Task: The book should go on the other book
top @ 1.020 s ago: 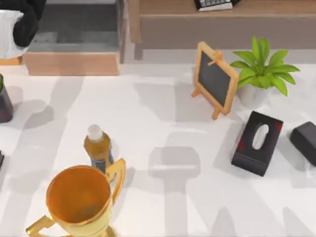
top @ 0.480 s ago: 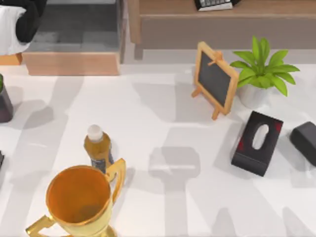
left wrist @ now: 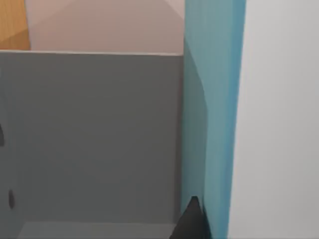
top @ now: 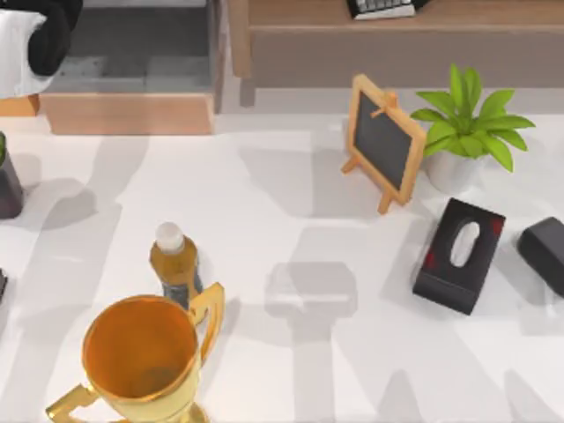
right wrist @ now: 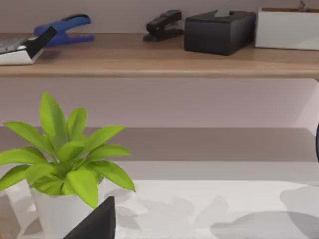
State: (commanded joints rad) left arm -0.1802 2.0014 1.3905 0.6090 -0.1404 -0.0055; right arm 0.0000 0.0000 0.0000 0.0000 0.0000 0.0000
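Left arm point(top: 40, 35) far back-left of the gold trophy cup point(top: 141, 357); cup looks empty. Small bottle point(top: 174, 263) just behind it. Finger state: cannot tell for either gripper.

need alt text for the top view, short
White table from above with a gold trophy cup and amber bottle at front left, a small chalkboard easel, potted plant and black tissue box at right. The left arm sits at the top left corner.
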